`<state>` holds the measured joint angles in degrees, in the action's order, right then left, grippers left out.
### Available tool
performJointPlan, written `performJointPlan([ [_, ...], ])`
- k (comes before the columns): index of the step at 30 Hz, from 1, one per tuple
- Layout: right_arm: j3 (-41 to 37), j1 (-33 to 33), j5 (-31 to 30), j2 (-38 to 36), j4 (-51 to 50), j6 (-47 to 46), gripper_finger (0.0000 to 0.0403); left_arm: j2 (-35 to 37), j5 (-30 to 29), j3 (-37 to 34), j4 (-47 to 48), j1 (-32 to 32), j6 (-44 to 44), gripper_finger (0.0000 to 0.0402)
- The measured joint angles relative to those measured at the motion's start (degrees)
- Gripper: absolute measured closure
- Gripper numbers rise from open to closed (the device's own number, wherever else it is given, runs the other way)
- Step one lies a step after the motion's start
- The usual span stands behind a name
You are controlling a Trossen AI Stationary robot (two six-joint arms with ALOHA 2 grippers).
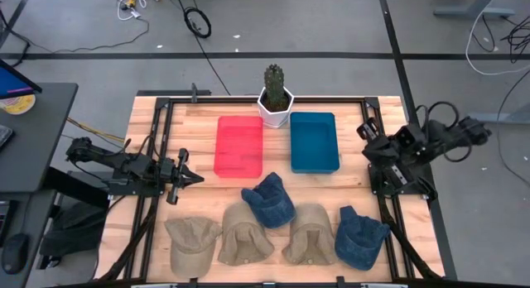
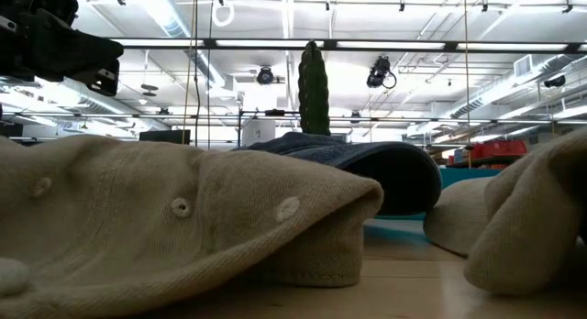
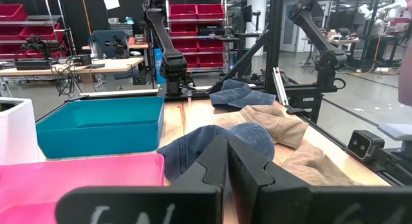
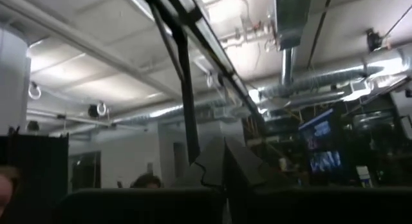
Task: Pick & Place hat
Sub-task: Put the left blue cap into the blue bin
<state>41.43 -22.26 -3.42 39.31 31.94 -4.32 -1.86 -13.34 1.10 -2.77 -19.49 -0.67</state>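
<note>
Several caps lie flat near the table's near edge: a tan one (image 1: pixel 192 242), a tan one (image 1: pixel 244 234), a blue denim one (image 1: pixel 269 199) resting partly on its neighbours, a tan one (image 1: pixel 310 236) and a blue one (image 1: pixel 360 236). My left gripper (image 1: pixel 189 177) hovers at the table's left side, shut and empty, pointing right toward the caps. Its shut fingers (image 3: pixel 228 156) aim at the nearest blue cap (image 3: pixel 212 143). My right gripper (image 4: pixel 224 163) is folded back at the table's right edge (image 1: pixel 396 160), shut, pointing up at the ceiling.
A red tray (image 1: pixel 240 146) and a blue tray (image 1: pixel 315 141) sit side by side at the table's middle. A potted cactus (image 1: pixel 275 102) stands behind them at the far edge. Bare wood lies between my left gripper and the trays. A black frame borders the table.
</note>
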Motion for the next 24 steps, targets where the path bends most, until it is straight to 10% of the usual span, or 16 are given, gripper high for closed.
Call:
performJointPlan([
  [24, 42.33, -16.11, -21.7, 18.09, -42.54, 8.13, 0.0394, 0.02, 0.0, 0.0, 0.0, 0.02, 0.0, 0.0383],
])
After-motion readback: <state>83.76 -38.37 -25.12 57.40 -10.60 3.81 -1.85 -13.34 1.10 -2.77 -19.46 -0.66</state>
